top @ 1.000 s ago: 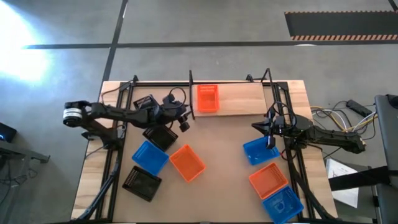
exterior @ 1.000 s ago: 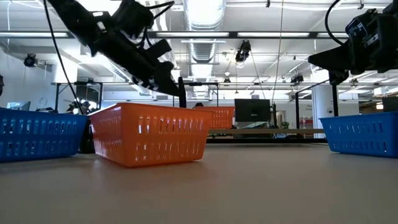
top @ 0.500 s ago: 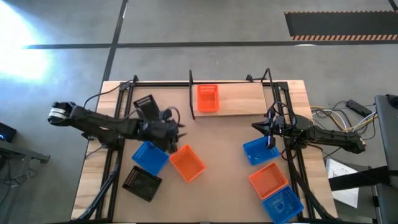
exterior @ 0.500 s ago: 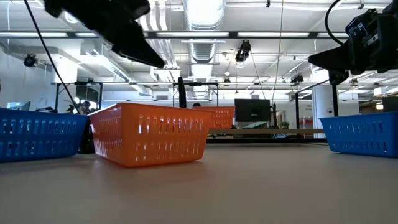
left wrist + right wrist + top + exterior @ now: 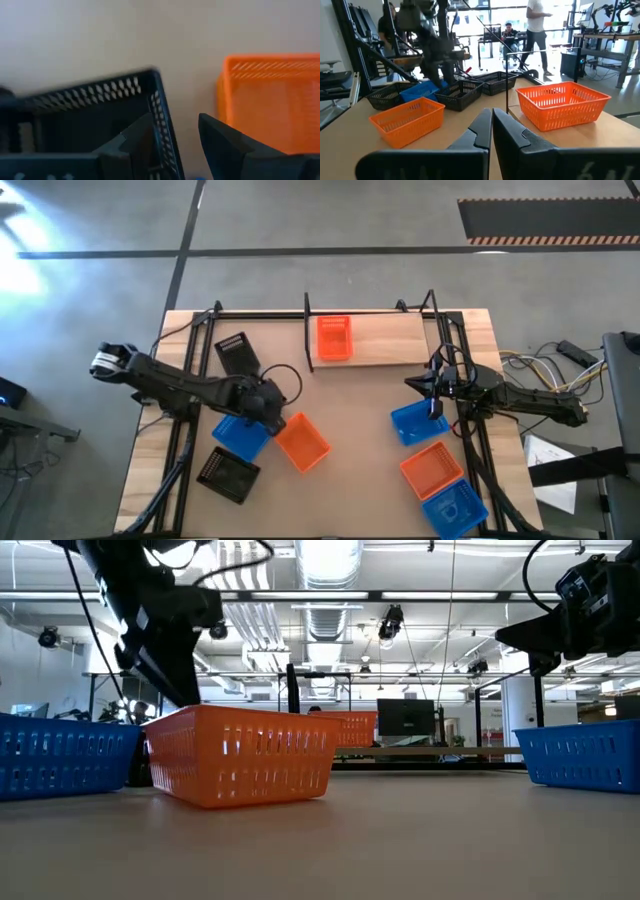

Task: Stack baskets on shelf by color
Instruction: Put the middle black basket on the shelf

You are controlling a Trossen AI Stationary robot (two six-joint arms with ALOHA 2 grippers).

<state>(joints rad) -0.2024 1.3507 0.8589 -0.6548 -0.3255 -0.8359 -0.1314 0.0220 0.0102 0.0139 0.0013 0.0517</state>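
A black basket (image 5: pixel 95 115) (image 5: pixel 462 94) sits on the table between the shelf (image 5: pixel 390 340) and a blue basket (image 5: pixel 238 438). My left gripper (image 5: pixel 268 408) (image 5: pixel 175 119) points steeply down over it, open. One finger (image 5: pixel 137 137) is above the basket's inside and the other (image 5: pixel 220 145) is above the outside of its wall (image 5: pixel 161 117). An orange basket (image 5: pixel 334 338) stands on the shelf's left end. My right gripper (image 5: pixel 432 385) (image 5: pixel 491 125) waits shut at the table's right side. My left gripper is over the black basket's wall (image 5: pixel 161 117) near a corner, coming from above at a slant. A gap shows between the wall and the outer finger. Whether the inner finger touches the wall I cannot tell.
An orange basket (image 5: pixel 300 442) lies close by on the near side of my left gripper. Black baskets lie at the far left (image 5: pixel 232 352) and near left (image 5: pixel 228 475). At the right lie a blue basket (image 5: pixel 412 423), an orange one (image 5: pixel 432 468) and another blue one (image 5: pixel 455 505).
My left gripper has moved from beside the shelf's left end toward the table's near edge. It has tipped downward and rolled, and has come down over the black basket. The baskets and my right arm have kept still.
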